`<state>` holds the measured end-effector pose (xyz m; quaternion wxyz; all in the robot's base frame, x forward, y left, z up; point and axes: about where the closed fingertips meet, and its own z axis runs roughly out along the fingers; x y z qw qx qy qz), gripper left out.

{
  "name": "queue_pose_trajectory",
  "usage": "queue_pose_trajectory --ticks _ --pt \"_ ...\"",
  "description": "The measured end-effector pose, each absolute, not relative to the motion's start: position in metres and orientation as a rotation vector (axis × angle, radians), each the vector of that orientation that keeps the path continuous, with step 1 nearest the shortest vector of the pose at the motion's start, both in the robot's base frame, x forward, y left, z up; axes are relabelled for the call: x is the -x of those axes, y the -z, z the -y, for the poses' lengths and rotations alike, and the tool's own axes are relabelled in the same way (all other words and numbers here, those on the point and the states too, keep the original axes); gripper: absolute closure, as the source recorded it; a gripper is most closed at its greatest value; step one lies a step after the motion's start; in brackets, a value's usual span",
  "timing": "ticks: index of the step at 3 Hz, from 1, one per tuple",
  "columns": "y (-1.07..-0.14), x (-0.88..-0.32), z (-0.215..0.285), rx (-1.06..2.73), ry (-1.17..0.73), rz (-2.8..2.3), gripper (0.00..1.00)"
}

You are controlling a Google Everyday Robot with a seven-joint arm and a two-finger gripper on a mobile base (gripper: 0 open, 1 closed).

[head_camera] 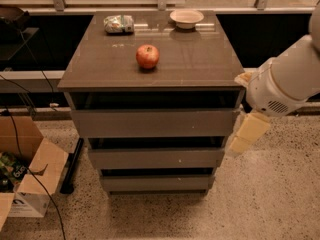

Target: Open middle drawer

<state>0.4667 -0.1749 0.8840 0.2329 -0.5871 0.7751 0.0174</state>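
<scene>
The middle drawer (pixel 155 159) is a wide grey-brown handleless front of medium height with a tiny pale speck right of centre. It sits in the cabinet (pixel 110 64) between a taller front above and a slimmer front below, and looks closed. My gripper (pixel 246 133), pale yellow under the white arm (pixel 285 81), hangs just off the cabinet's right side, level with the gap between the top and middle fronts. It holds nothing that I can see.
A red apple (pixel 147 56), a white bowl (pixel 186 18) and a snack bag (pixel 119 24) rest on the cabinet top. An open cardboard box (pixel 25 181) and cables (pixel 30 176) lie on the floor at the left. A speckled floor (pixel 270 199) stretches to the right.
</scene>
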Motion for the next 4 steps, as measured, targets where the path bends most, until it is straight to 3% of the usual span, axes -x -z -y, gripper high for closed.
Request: queue_pose_trajectory --ticks 2,4 --pt "-0.769 -0.512 0.181 1.507 -0.258 -2.137 0.00" --pt "-0.739 -0.512 0.177 1.495 -0.305 -2.175 0.00"
